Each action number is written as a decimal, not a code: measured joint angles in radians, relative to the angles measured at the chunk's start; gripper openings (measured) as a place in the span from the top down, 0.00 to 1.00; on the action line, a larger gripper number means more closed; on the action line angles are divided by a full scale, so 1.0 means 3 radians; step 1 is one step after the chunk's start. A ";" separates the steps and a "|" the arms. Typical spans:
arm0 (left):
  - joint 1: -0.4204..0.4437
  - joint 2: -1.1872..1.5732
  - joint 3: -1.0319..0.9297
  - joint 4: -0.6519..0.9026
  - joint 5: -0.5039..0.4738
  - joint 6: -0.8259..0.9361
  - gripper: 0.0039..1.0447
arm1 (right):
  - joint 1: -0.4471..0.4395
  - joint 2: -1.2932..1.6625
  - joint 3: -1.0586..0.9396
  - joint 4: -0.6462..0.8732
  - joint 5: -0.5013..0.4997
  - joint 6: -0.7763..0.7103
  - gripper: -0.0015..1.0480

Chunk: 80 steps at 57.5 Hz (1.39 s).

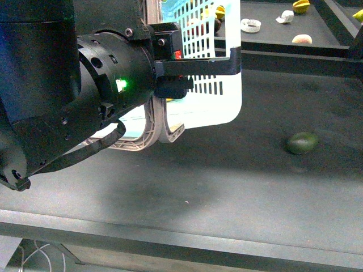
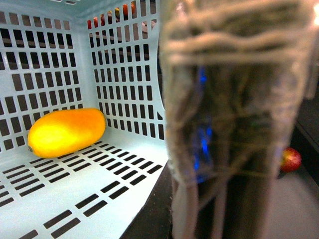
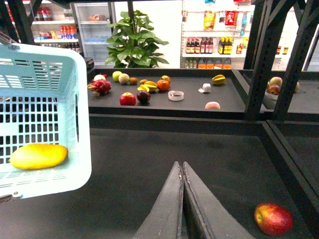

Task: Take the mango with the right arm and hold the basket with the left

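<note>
Mango [image 2: 66, 132] lies inside the turquoise basket [image 1: 224, 107], which the left gripper [image 1: 224, 65] seems to clamp by its handle [image 1: 168, 136] and should hold level so nothing rolls out, while the right gripper [image 3: 182, 167], closed and empty, hangs clear over the tabletop [image 3: 149, 159].

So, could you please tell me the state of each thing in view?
Mango: lying inside the basket.
Basket: raised, held by the left gripper.
Left gripper: shut on the basket.
Right gripper: shut, empty.
Green fruit: lying on the table.
Apple: lying on the table.
</note>
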 joint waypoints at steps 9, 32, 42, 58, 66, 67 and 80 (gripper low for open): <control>0.0000 0.0000 0.0000 0.0000 0.0000 0.0000 0.96 | 0.0000 -0.0298 0.0003 -0.0380 -0.0003 -0.0001 0.98; 0.0000 0.0000 0.0000 0.0000 0.0001 -0.0001 0.96 | 0.0000 -0.0627 0.0003 -0.0650 -0.0004 -0.0004 0.98; 0.0000 0.0000 0.0000 0.0000 0.0000 -0.0003 0.96 | 0.0000 -0.0627 0.0003 -0.0650 -0.0004 -0.0004 0.98; 0.0000 0.0000 0.0000 0.0000 0.0003 0.0000 0.96 | 0.0000 -0.0627 0.0003 -0.0650 -0.0004 -0.0011 0.68; 0.0000 0.0000 0.0000 0.0000 0.0001 0.0001 0.96 | 0.0000 -0.0627 0.0003 -0.0650 -0.0003 -0.0011 0.44; 0.0000 0.0000 0.0000 0.0000 0.0001 0.0001 0.96 | 0.0000 -0.0627 0.0003 -0.0650 -0.0003 -0.0011 0.41; -0.0108 -0.0006 0.0184 -0.0483 -0.0787 -0.0254 0.96 | 0.0000 -0.0627 0.0003 -0.0650 -0.0005 -0.0011 0.07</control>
